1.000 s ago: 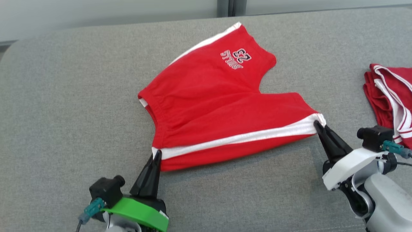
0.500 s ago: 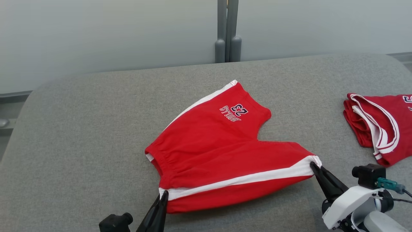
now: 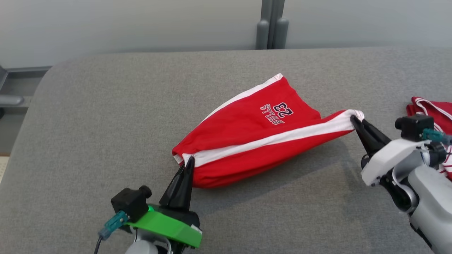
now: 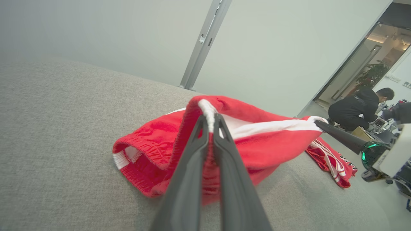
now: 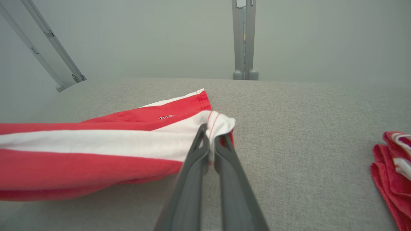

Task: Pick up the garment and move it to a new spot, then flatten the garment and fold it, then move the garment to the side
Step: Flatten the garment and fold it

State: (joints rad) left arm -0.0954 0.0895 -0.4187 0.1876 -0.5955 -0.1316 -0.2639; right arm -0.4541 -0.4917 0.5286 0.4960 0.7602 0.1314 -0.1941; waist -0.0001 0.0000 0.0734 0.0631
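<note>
Now the grey fabric-covered tabletop [image 3: 88, 123] carries the red cotton shorts with white side stripes [image 3: 254, 141] around its middle, nearer the right edge than the left. A second, already folded red garment [image 3: 438, 107] lies at the right edge. A second ago the shorts lay flat with both legs spread. Since then the near leg has been raised and carried toward the far edge, so it now hangs taut over the far leg and the fold is under way, though not yet laid down. The head camera has also shifted. The left gripper [image 3: 190, 160] is clenched on the waistband end of the stripe and the right gripper [image 3: 354, 120] on the hem corner.
</note>
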